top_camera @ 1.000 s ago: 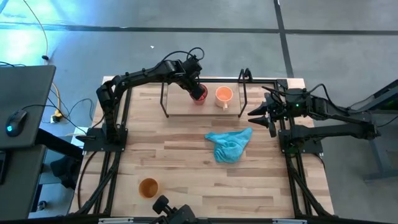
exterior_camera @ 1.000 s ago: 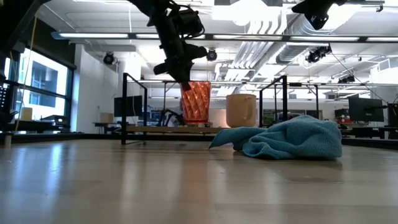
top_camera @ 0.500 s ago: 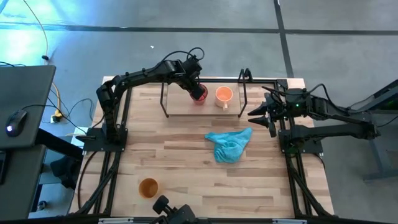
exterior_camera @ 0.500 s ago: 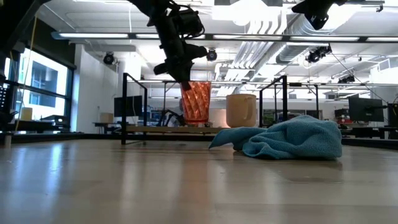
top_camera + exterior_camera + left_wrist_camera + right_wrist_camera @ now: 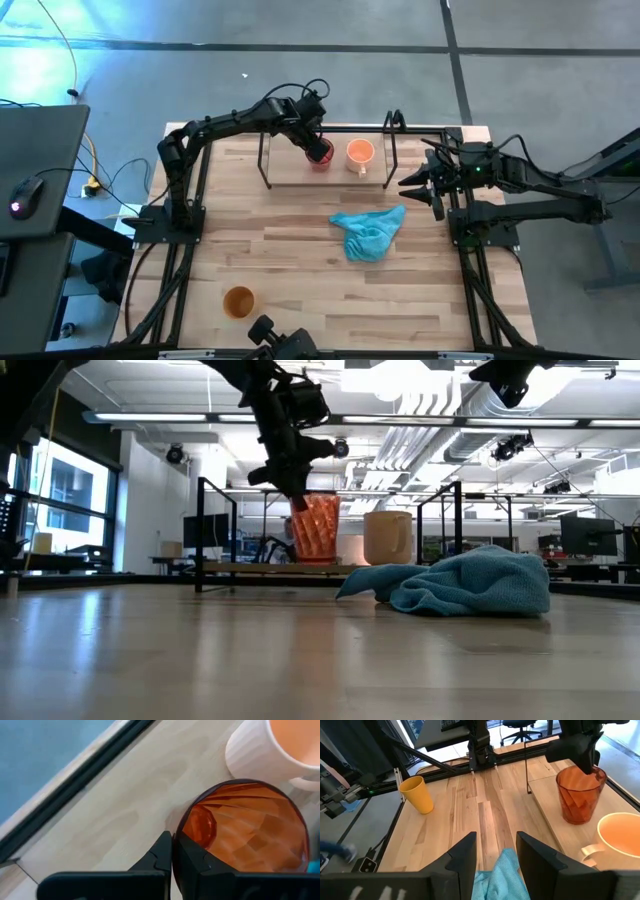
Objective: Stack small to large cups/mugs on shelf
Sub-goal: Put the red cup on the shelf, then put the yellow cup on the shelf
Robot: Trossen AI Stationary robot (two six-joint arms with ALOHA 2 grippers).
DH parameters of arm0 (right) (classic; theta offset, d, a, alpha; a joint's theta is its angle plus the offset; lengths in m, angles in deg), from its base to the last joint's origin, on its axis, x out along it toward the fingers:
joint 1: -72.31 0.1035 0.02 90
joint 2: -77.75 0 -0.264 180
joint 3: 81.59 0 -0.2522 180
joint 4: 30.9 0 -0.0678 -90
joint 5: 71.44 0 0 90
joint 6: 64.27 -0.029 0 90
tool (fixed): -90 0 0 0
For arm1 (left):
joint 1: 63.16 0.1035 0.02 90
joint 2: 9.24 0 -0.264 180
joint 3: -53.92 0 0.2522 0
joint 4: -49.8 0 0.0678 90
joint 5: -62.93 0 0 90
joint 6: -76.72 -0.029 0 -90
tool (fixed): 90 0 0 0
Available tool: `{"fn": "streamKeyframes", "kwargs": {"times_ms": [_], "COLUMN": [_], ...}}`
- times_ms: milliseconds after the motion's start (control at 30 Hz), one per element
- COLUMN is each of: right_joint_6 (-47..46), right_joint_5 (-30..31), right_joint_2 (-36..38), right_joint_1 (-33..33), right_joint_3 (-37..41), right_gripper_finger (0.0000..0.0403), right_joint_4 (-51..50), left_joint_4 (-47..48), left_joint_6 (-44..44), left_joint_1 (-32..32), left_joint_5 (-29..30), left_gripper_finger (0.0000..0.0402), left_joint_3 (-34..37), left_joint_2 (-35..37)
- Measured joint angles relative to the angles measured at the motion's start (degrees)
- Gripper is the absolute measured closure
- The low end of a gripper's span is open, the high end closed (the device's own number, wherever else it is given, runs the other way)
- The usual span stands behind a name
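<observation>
The left gripper (image 5: pixel 316 146) pinches the red cup's (image 5: pixel 320 154) rim, one finger inside, tilting it on the shelf (image 5: pixel 290 170) beside the mug (image 5: pixel 359 152), probably to stack it. The right gripper (image 5: pixel 420 183) waits spread near the cloth (image 5: pixel 368 232); the yellow cup (image 5: pixel 238 300) stands far off.

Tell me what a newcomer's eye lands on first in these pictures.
First, the left hand pinching the rim of the red ribbed cup on the shelf, right beside the light orange mug. Next, the turquoise cloth crumpled mid-table. Last, the yellow-orange cup alone near the front edge, while the right hand waits open at the table's right side.
</observation>
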Motion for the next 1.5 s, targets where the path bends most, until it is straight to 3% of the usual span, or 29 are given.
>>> {"fn": "streamKeyframes", "kwargs": {"times_ms": [500,867,1233,1500], "right_joint_6": [-0.1,0.0,0.0,0.0], "right_joint_5": [-0.3,-0.4,-1.8,-1.8], "right_joint_2": [0.0,0.0,0.0,0.0], "right_joint_1": [0.0,0.0,0.0,0.0], "right_joint_3": [0.0,0.0,0.0,0.0], "right_gripper_finger": [0.0272,0.0272,0.0272,0.0272], "right_joint_4": [-0.5,-0.5,-0.5,-0.5], "left_joint_4": [-1.9,-3.5,-3.6,-4.9], "left_joint_6": [-0.5,-1.1,-1.1,-1.7], "left_joint_1": [0.0,0.0,0.0,0.0], "left_joint_5": [-0.9,-2.2,0.7,-2.1], "left_gripper_finger": [0.0394,0.0340,0.0272,0.0240], "left_joint_3": [-0.1,0.0,0.0,0.0], "left_joint_2": [-0.8,-0.9,-0.8,2.4]}}
